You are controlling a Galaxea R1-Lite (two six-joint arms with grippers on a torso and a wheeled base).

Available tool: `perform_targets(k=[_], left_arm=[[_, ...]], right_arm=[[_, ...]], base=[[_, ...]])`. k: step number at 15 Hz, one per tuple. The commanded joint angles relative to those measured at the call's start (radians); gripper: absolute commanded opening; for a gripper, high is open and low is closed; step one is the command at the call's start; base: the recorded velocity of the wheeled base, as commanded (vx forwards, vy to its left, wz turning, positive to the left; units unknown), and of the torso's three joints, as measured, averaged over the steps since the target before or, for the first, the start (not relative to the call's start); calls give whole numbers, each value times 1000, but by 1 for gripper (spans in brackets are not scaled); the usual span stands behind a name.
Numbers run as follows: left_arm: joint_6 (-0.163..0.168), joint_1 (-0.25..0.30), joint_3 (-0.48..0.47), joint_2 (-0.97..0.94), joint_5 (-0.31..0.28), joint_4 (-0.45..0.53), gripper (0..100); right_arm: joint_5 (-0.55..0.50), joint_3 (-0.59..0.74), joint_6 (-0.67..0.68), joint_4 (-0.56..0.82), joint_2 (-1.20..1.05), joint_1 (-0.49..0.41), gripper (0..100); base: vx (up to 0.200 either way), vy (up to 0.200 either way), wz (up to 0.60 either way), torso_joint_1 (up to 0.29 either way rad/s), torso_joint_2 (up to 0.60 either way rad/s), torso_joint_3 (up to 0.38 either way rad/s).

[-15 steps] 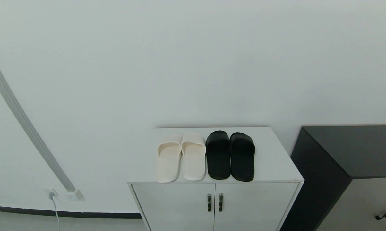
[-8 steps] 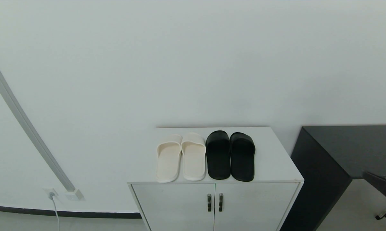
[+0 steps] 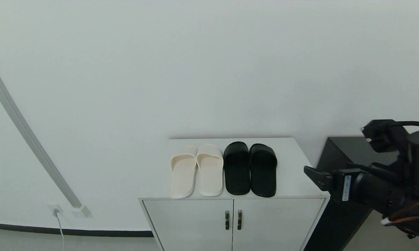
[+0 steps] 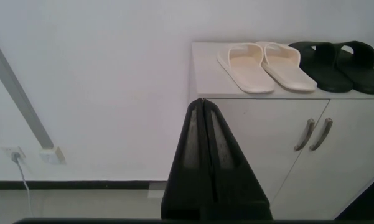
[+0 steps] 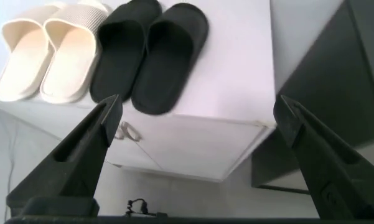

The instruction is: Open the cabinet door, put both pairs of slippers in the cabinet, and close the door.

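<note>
As nothing has been handled yet: the job looks to me to be at its very start.
Cabinet doors (image 3: 190, 225): both are shut. The two handles (image 3: 233, 220) sit side by side at the middle seam, lower than the right gripper and off to its left.
Right gripper (image 5: 198, 106): its fingers are spread wide and hold nothing. It hangs just off the right-hand edge of the cabinet top (image 3: 294, 167), near it but not touching.
Black slippers (image 3: 250, 169): they lie on the cabinet top, ahead of the right gripper's parted jaws, and are the pair nearer to it.
Cream slippers (image 3: 196, 170): they lie tight against the black pair, on the side farther from the right gripper.
Left gripper (image 4: 203, 109): its fingers are pressed together with nothing between them. It sits low and well apart from the cabinet, with the handles ahead of it and to its right.
Done: nothing that I can see.
Left to do: open a door, put both pairs inside, and close the door.
Likely next step: a grip on one of the handles, I'd guess.
</note>
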Motion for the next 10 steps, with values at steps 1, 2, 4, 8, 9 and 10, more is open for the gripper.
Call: perform_targets(k=[1, 2, 4, 8, 9, 10], left_arm=[[0, 1, 0, 1, 1, 0, 0], [1, 1, 0, 1, 1, 0, 0], [1, 1, 0, 1, 1, 0, 0], [1, 1, 0, 1, -1, 0, 0], [1, 1, 0, 1, -1, 0, 0], [1, 1, 0, 1, -1, 0, 0]], right_arm=[[-25, -107, 20, -43, 186, 55, 100], [-25, -136, 19, -65, 227, 61, 100], [-27, -199, 20, -80, 308, 64, 100], [-27, -364, 22, -126, 528, 59, 100], [-29, -403, 20, -154, 583, 58, 100], [-29, -435, 17, -175, 632, 52, 100]], base=[[0, 0, 0, 0, 0, 0], [0, 0, 0, 0, 0, 0], [0, 0, 0, 0, 0, 0], [0, 0, 0, 0, 0, 0], [0, 0, 0, 0, 0, 0], [0, 0, 0, 0, 0, 0]])
